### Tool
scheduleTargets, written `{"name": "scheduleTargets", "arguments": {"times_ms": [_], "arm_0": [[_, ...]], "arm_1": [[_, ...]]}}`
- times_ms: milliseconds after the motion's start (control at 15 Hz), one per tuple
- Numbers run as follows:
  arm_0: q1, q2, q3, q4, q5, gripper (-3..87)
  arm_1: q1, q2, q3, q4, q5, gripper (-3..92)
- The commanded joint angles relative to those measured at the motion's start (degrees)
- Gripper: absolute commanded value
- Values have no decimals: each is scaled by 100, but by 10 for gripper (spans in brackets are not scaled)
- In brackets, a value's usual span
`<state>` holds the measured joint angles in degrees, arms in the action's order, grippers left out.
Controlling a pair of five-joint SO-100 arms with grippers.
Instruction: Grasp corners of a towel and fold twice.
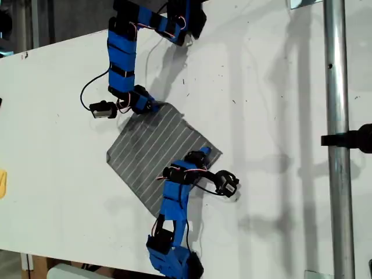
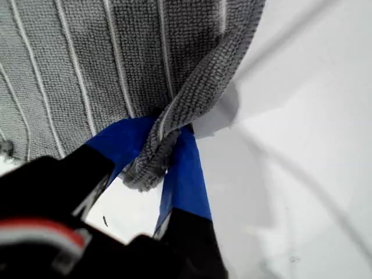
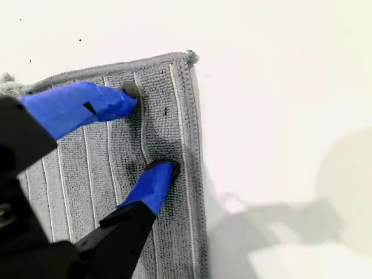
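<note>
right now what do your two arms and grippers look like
Both arms are built from bright blue printed segments joined by black motor blocks, with thin black and red-white cables looping along them. My first gripper and my second gripper each have blue jaws on black bases.

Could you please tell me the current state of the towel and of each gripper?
towel: unfolded, spread flat on the table, one corner bunched up in a grip.
my first gripper: shut on the towel's bunched corner.
my second gripper: open, both fingertips resting on the towel beside another corner, gripping nothing.
</note>
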<state>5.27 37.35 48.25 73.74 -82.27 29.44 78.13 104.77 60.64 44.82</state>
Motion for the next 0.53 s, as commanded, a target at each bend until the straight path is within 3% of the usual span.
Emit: {"name": "scheduleTargets", "arguments": {"times_ms": [0, 133, 467], "arm_0": [[79, 44, -44, 149, -70, 101], [97, -18, -26, 167, -62, -20], [211, 158, 9, 431, -360, -12]], "arm_1": [[-132, 114, -132, -44, 88, -2], [-132, 185, -70, -44, 88, -2], [-123, 396, 211, -123, 105, -2]]}}
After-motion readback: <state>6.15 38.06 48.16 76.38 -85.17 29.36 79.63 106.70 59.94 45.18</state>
